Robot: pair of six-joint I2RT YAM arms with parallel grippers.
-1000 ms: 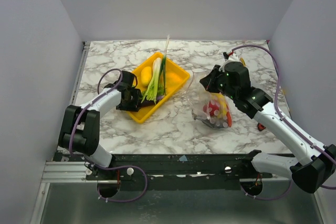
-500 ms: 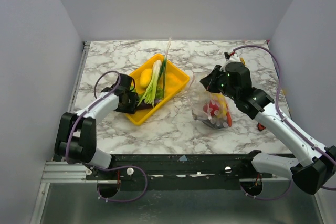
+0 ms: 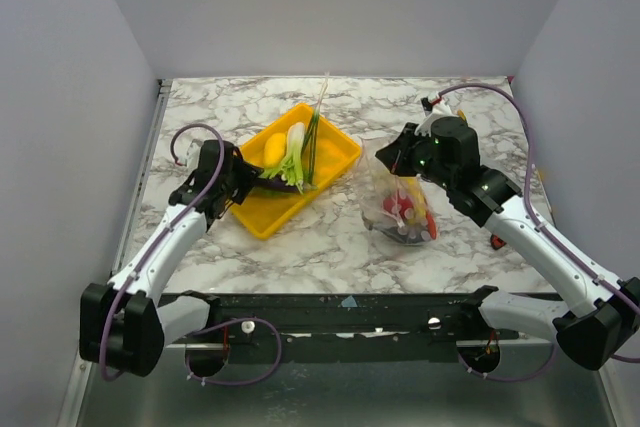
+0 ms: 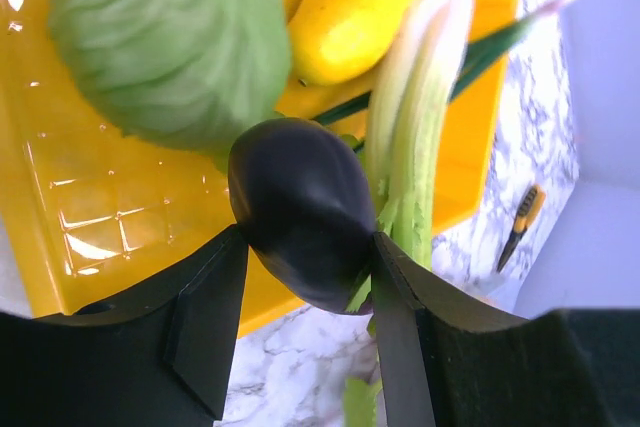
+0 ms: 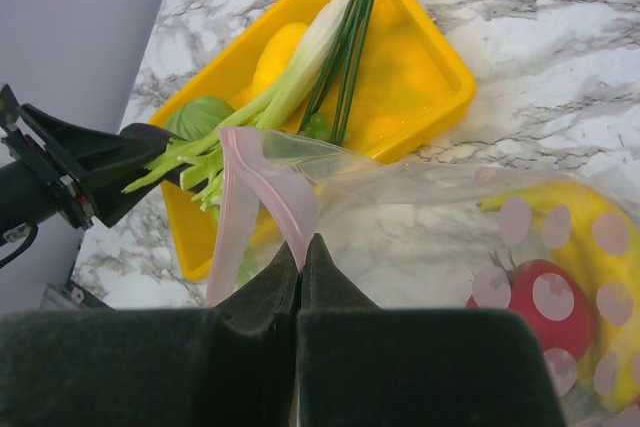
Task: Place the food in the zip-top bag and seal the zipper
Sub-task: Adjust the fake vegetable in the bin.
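Over the near-left edge of the yellow plastic tray (image 3: 268, 217), the left gripper (image 4: 308, 247) has its fingers half spread, pressed on both sides of a dark purple eggplant (long green-white leeks (image 4: 420, 117) lie against it). Right of the tray, the right gripper (image 5: 302, 252) pinches fully closed on the pink zipper strip (image 5: 283, 202) of the clear crinkly bag (image 5: 420, 207), which holds a red round fruit (image 5: 540, 307) and a yellow banana (image 5: 590, 237).

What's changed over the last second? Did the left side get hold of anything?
The left pincer closed on the dark purple eggplant at the near corner of the yellow plastic tray, while its elbow swung back toward the near-left. The long green-white leeks shifted slightly. Unchanged: the right pincer stays shut on the pink-edged rim of the clear zip-top bag.
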